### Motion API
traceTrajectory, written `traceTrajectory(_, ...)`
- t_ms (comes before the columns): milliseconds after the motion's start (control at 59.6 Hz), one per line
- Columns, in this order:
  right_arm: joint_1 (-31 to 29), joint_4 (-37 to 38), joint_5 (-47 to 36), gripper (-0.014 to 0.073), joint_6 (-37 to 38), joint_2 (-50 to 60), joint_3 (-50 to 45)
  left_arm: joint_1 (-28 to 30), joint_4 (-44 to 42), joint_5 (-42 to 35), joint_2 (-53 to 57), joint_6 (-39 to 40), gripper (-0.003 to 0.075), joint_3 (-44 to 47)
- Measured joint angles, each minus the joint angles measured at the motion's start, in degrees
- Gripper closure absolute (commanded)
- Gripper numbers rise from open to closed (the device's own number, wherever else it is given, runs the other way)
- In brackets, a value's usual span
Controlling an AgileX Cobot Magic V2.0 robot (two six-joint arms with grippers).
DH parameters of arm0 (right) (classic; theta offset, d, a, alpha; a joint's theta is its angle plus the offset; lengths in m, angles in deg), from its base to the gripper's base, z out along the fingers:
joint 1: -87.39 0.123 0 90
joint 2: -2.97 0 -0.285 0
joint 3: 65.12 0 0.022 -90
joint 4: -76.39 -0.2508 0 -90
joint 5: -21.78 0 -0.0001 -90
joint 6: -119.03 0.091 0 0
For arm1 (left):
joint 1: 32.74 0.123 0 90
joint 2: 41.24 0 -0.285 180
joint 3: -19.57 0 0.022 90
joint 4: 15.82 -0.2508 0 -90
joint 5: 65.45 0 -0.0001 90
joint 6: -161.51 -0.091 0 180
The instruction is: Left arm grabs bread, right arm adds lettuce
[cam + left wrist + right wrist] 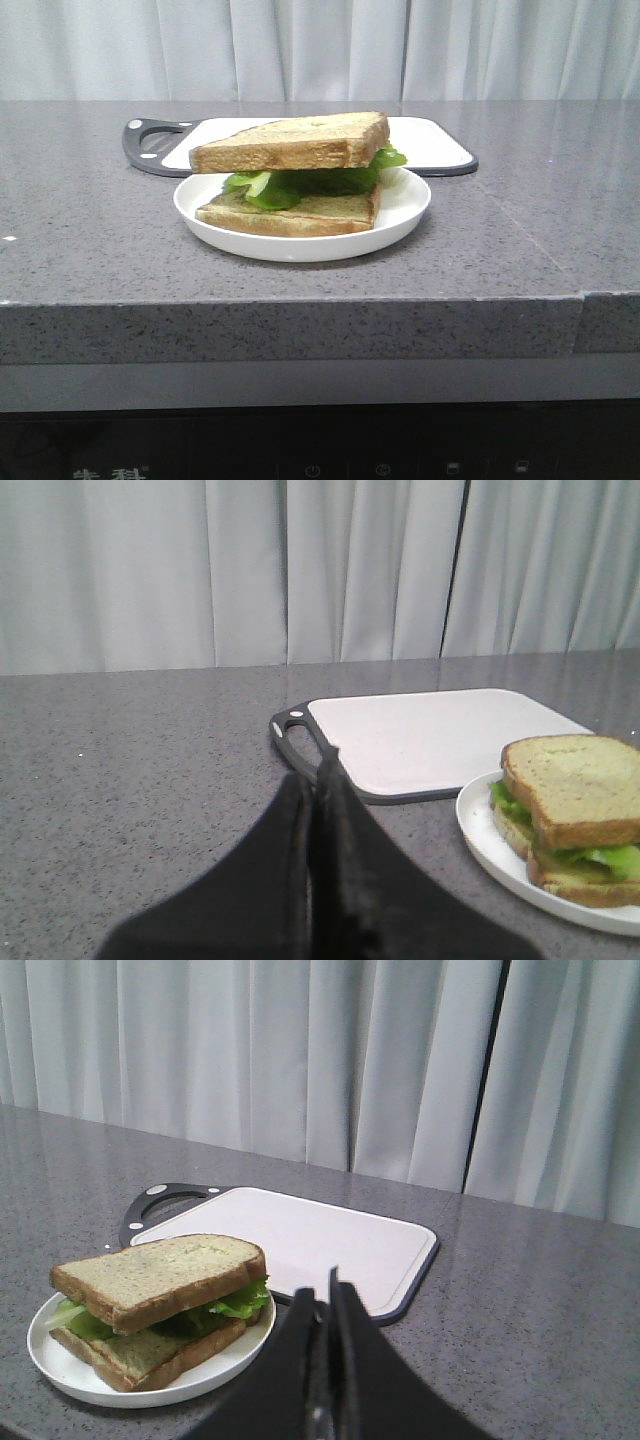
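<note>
Your left gripper [312, 780] and right gripper [325, 1305] were pinched closed, empty; toasted bread [290, 142] capped ruffled lettuce [300, 184] on speckled grey stone counter [90, 240].

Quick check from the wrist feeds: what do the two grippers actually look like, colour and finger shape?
Both look alike: the left gripper and the right gripper have matte black, wedge-shaped fingers, broad at the base and tapering to narrow tips. No markings or cables show in these views.

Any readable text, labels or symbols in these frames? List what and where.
Pale characters on the dark front panel below the countertop: cut off by the frame edge, unreadable.
Four small icons on the same panel: too faint to identify.
Nothing on the plate or cutting board.
</note>
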Motion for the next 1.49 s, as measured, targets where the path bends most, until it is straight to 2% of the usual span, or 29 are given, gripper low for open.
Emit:
traceTrajectory(117,0.00,0.00,0.00,0.0655,0.00,0.00,0.00,0.00,-17.73,0.23,0.37,18.08,0.0741,0.61)
traceTrajectory(185,0.00,0.00,0.00,0.0655,0.00,0.00,0.00,0.00,-22.41,0.23,0.36,23.01,0.0741,1.31)
traceTrajectory(285,0.00,0.00,0.00,0.0655,0.00,0.00,0.00,0.84,-25.13,0.45,1.40,25.74,0.0741,3.04)
traceTrajectory(554,0.00,0.00,0.00,0.0655,0.00,0.00,0.00,10.45,-26.05,2.84,12.97,28.33,0.0741,10.14)
traceTrajectory(654,0.00,0.00,0.00,0.0655,0.00,0.00,0.00,12.40,-26.30,4.71,13.52,28.33,0.0741,12.27)
traceTrajectory(1493,0.00,0.00,0.00,0.0655,0.00,0.00,-0.14,13.05,-26.39,6.15,13.52,28.33,0.0741,14.20)
